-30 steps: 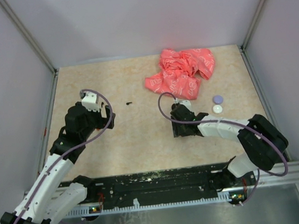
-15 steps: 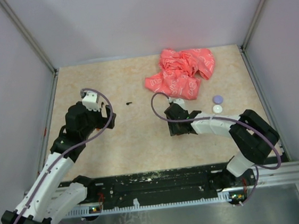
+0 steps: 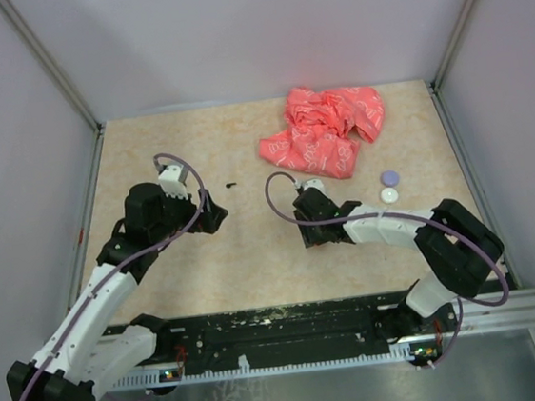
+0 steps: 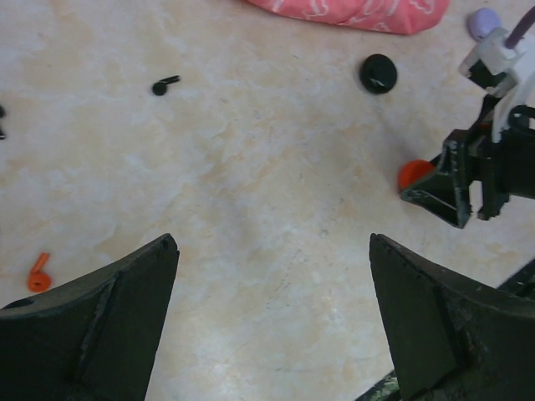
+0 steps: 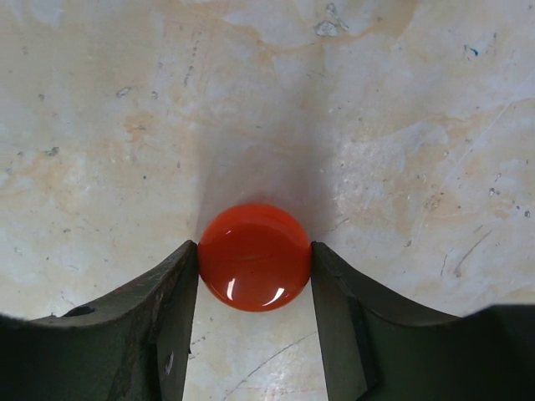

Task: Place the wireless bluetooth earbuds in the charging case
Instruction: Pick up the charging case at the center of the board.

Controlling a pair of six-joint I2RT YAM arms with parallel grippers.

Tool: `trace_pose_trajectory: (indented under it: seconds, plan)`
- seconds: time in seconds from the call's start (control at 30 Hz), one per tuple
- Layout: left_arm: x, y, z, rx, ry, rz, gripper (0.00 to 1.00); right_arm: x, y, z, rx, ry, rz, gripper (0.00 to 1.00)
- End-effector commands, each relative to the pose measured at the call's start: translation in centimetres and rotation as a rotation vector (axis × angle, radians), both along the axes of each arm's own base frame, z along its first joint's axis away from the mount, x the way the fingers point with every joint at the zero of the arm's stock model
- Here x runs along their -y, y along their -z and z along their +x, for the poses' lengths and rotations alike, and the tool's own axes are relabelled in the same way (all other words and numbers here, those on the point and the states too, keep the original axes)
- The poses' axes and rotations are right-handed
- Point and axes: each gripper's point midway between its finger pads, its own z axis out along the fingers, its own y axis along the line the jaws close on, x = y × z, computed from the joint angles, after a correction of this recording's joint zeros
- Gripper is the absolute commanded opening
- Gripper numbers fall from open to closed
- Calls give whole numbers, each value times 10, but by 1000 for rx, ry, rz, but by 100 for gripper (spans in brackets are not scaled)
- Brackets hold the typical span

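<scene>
Here, an orange disc (image 5: 255, 256) is pinched on the table (image 5: 376, 125) by the right gripper (image 5: 254, 252); the left gripper (image 4: 273, 244) is spread wide near a black earbud (image 4: 165, 84)

Top view high, looking down, wrist views close, both showing orange disc (image 5: 255, 256)

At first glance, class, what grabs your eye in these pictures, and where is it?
A crumpled pink-red bundle lies at the far side of the table, right of centre. Nearer, the right gripper clamps a glossy orange disc between its fingers. A lilac disc and a white disc lie to its right.
</scene>
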Motion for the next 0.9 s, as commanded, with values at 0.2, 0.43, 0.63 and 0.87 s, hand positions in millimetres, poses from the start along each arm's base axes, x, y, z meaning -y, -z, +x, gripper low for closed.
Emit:
trace_pose_trajectory:
  seconds: [0.2,0.43,0.63,0.87]
  plan:
    - [55,-1,-15,-130,196,-266,99,-46,-79,15,312,-176,180,42]
    - [81,-11,-26,-193,306,-387,91,-72,-130,9,530,-303,303,41]
    - [100,-15,-36,-202,364,-443,79,-86,-161,-2,673,-389,376,41]
    - [123,-10,-42,-201,394,-417,73,-97,-179,-18,796,-477,452,41]
